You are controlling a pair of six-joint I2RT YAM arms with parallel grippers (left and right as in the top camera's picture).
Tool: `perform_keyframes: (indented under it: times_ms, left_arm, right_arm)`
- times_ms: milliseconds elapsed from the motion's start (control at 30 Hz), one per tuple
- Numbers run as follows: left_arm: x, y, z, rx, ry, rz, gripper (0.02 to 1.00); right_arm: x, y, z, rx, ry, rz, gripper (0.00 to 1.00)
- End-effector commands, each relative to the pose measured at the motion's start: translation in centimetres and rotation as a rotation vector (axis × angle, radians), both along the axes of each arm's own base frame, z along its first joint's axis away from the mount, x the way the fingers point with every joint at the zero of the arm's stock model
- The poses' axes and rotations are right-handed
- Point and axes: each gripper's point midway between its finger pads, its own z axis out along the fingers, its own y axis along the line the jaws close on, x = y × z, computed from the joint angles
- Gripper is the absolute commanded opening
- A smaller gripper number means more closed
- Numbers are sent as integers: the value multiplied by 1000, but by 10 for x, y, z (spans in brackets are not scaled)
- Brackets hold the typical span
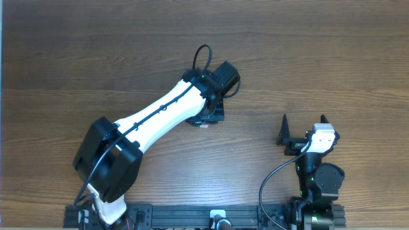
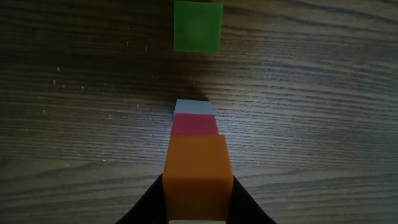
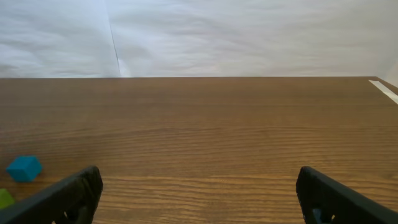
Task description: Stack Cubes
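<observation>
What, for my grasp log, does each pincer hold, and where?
Left pincer grips the orange cube by two opposite sides; right pincer is open, holding nothing.

— Where does the overhead camera look?
— Straight down on the surface (image 1: 332, 57) from high up, with the arm bases along its near edge. It takes in both arms.
— And the left wrist one?
— It rides above the left gripper (image 2: 198, 208), tipped steeply down and close in, the orange cube (image 2: 198, 168) right under the lens. It shares that patch of surface with the overhead.
— The right?
— Low behind the right gripper (image 3: 199, 186), nearly level, facing across the surface to its far edge and a white backdrop (image 3: 249, 37).
</observation>
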Motion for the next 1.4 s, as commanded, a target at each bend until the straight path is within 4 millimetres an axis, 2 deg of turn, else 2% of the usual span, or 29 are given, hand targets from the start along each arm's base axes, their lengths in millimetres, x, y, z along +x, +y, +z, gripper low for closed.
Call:
perform_keyframes:
  times_ms: [33, 1400]
  left_arm:
    - [0, -3, -5, -2, 16, -16, 150]
    - [-4, -1, -9, 11, 38, -16, 172]
  right_arm:
    - [0, 1, -2, -1, 2, 3, 993]
    - [0, 1, -2, -1, 2, 3, 991]
